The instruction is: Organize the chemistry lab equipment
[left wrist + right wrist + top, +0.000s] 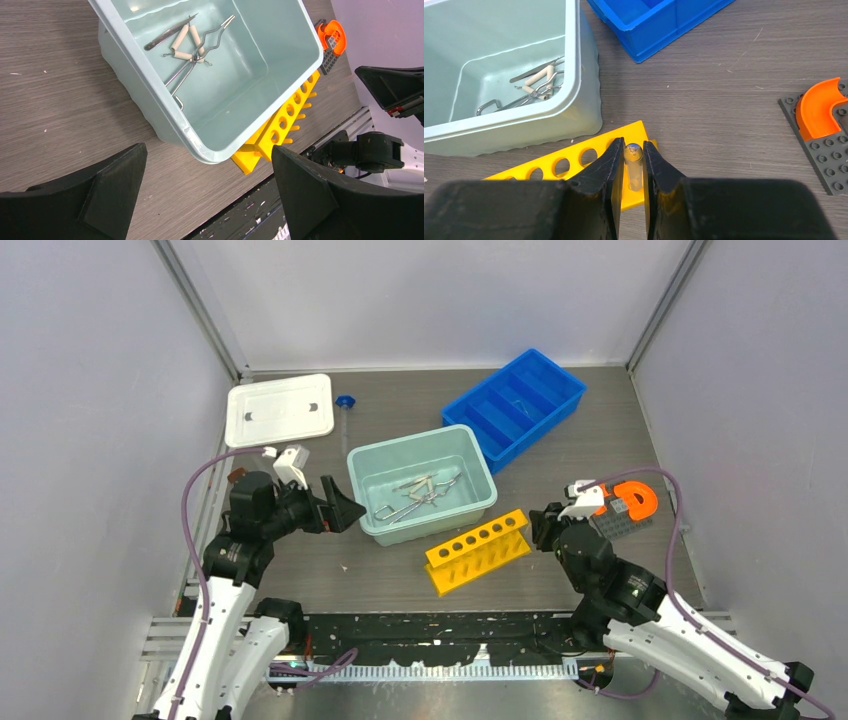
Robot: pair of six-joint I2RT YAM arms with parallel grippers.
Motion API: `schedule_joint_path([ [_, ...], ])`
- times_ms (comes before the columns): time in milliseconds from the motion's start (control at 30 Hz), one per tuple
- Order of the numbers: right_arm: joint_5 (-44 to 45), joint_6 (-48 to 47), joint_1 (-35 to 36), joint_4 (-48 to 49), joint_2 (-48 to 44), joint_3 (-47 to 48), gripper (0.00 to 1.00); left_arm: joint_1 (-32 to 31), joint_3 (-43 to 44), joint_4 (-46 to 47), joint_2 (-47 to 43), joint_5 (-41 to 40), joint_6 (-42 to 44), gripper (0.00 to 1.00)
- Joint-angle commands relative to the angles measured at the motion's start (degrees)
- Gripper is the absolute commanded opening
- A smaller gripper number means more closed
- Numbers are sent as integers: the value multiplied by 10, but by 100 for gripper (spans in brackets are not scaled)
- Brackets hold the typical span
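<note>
Thin silvery metal tools [415,495], a wire triangle with white sleeves and tong-like pieces, lie together inside the pale teal tub [440,523]. They also show in the left wrist view [192,45] and the right wrist view [531,87]. My right gripper [634,142] is shut on a slim clear tube [633,167], held upright over the right end of the yellow tube rack [554,162]. No cap shows on the tube. My left gripper [209,155] is open and empty, raised beside the tub's left near corner [130,85].
A blue divided tray [515,405] stands at the back right. A white lid [280,408] lies at the back left, with a small blue cap [346,400] beside it. An orange and grey brick piece [625,505] lies right of my right gripper [545,525].
</note>
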Motion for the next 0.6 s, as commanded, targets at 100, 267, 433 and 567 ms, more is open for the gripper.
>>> schedule_joint_path([
  [100, 20, 33, 0, 58, -12, -35, 14, -3, 21, 8, -6, -1, 12, 100],
  [267, 13, 37, 1, 82, -12, -50, 14, -5, 21, 7, -6, -1, 13, 100],
  [433, 6, 45, 1, 78, -9, -55, 14, -7, 22, 7, -7, -3, 15, 100],
  [567, 5, 50, 1, 73, -13, -56, 14, -7, 22, 6, -7, -4, 16, 100],
])
